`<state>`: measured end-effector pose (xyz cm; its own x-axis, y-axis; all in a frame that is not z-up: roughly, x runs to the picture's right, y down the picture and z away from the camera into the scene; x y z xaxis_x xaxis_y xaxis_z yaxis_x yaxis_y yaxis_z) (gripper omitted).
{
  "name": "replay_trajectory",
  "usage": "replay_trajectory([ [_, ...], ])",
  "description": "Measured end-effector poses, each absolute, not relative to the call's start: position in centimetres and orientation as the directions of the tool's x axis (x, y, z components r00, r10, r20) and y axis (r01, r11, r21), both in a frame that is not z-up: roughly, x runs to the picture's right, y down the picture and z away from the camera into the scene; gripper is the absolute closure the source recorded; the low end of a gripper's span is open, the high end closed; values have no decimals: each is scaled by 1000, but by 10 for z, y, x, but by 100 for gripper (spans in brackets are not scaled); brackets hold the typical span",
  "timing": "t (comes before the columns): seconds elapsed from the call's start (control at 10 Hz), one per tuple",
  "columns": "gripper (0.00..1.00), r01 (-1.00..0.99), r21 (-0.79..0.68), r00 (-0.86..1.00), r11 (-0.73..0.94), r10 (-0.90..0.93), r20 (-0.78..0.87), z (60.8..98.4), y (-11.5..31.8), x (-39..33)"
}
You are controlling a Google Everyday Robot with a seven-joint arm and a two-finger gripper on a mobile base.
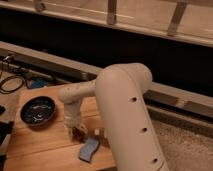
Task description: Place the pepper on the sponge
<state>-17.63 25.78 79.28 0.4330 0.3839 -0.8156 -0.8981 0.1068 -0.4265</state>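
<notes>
the gripper (pixel 76 131) hangs low over the tabletop (pixel 35 147), hemmed in by the sponge (pixel 90 149) just beside it and the bulky arm (pixel 125 110) to the right. the dark bowl (pixel 38 110) blocks the left, and bare wood near the front edge lies open.

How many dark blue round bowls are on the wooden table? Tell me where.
1. The dark blue round bowl sits left on the wooden table, left of the gripper; the beige arm may hide others.
</notes>
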Motion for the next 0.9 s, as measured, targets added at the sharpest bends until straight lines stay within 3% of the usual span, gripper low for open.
replay_trajectory([
  [0.2, 95, -895, -433, 438, 105, 383, -813, 790, 256, -181],
  [0.3, 100, -896, -431, 437, 105, 380, -815, 790, 257, -179],
  [0.9, 100, -895, -424, 439, 137, 430, -789, 790, 250, -181],
])
